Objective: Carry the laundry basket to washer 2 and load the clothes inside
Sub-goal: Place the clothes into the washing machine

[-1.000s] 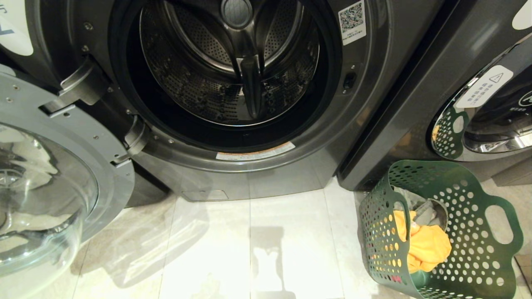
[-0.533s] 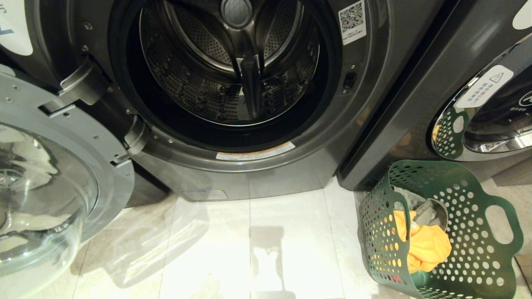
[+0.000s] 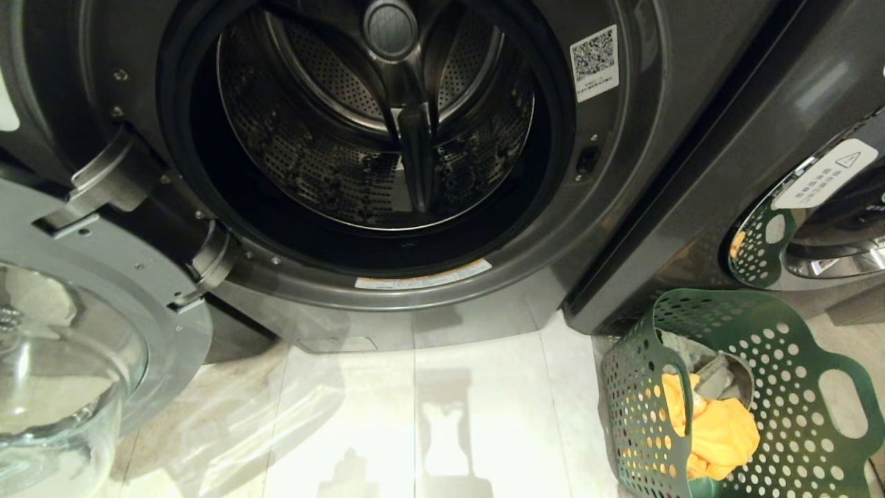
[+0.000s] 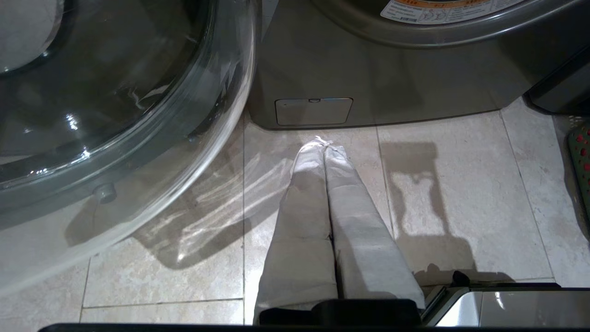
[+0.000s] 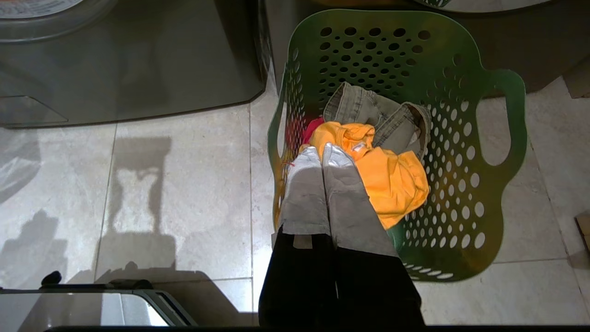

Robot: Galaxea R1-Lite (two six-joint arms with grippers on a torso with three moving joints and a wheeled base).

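Observation:
The dark green laundry basket (image 3: 795,346) stands on the floor at the lower right, against the washers' fronts. In it lie the clothes: a yellow garment (image 5: 392,180), a grey-green denim piece (image 5: 368,103) and a bit of pink-red cloth (image 5: 313,127). Straight ahead a dark grey washer (image 3: 622,173) has its door swung open and its steel drum (image 3: 373,138) empty; I cannot read a numeral on it. My right gripper (image 5: 321,150) hangs shut above the basket's near side, holding nothing. My left gripper (image 4: 322,144) is shut over bare floor tiles. Neither arm appears in the head view.
The open glass door (image 3: 69,332) juts out at the left, close beside the left gripper (image 4: 115,92). A neighbouring washer (image 3: 823,207) with a chrome-ringed shut door stands behind the basket. Pale floor tiles (image 3: 415,415) lie between door and basket. My base's edge (image 4: 507,304) sits low.
The whole head picture has slid slightly downward and the washer looks a little nearer, so the camera moved. The basket, clothes and door keep their places.

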